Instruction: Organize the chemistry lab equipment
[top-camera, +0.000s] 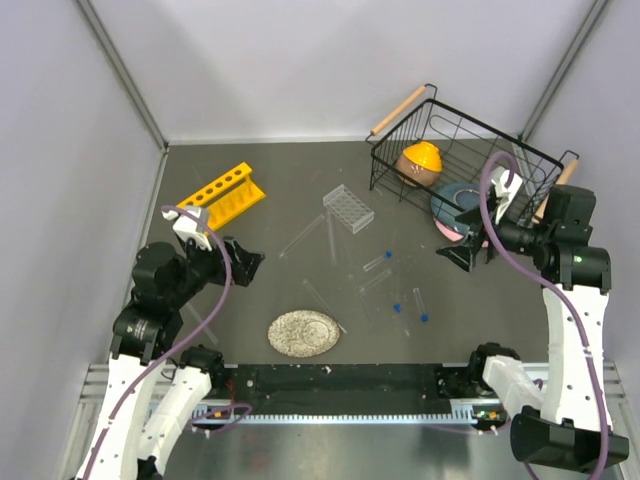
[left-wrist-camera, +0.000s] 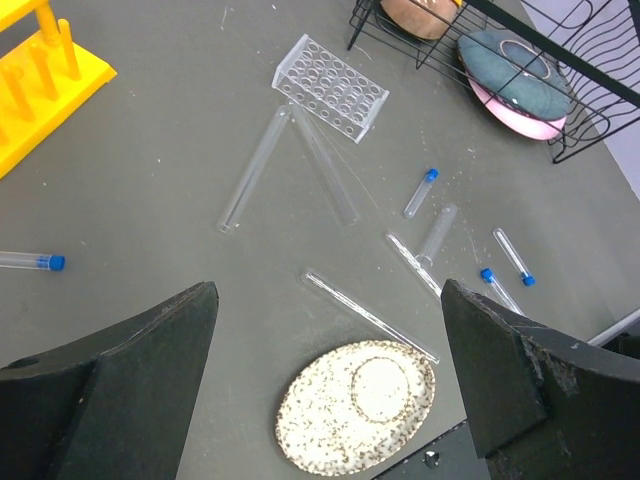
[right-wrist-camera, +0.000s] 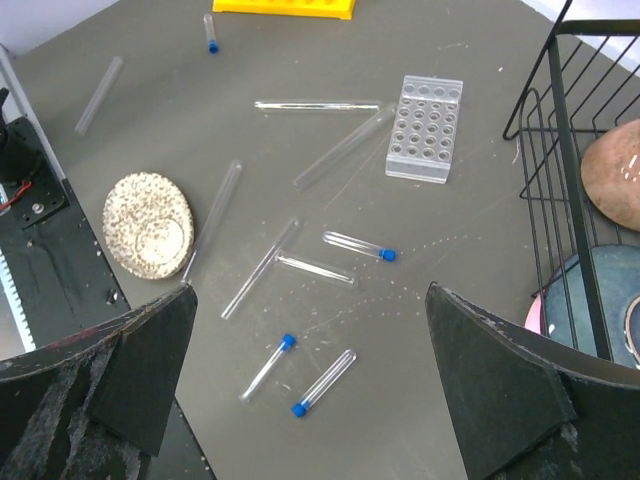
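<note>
Tabletop (top-camera: 300, 290) of dark grey carries everything. At 2 o'clock in the top view sits the black wire basket (top-camera: 470, 150) with wooden handles; inside it are a rounded brown piece with an orange top (top-camera: 420, 160) and a blue-grey dish (top-camera: 455, 203) leaning on a pink plate (left-wrist-camera: 520, 118). The left gripper (top-camera: 243, 262) hovers at 9 o'clock and the right gripper (top-camera: 458, 252) at 3 o'clock, each with its jaws spread wide and nothing between them. The yellow tube rack (top-camera: 222, 195) stands at 10 o'clock, well apart from the glassware. The round speckled disc (top-camera: 303, 333) lies flat at 6 o'clock near the table's front edge. The small clear plastic rack (top-camera: 349, 208) rests at 12 o'clock, close to the centre, its grid of holes facing up. The long clear test tubes (left-wrist-camera: 255, 170) lie loose on the table, two of them fanning out from the clear rack's near side, others scattered between it and the disc. The short blue-capped vials (top-camera: 420, 305) lie on their sides at 4 to 5 o'clock, near one another but not touching, and one more (left-wrist-camera: 30, 262) lies alone toward 9 o'clock.
</note>
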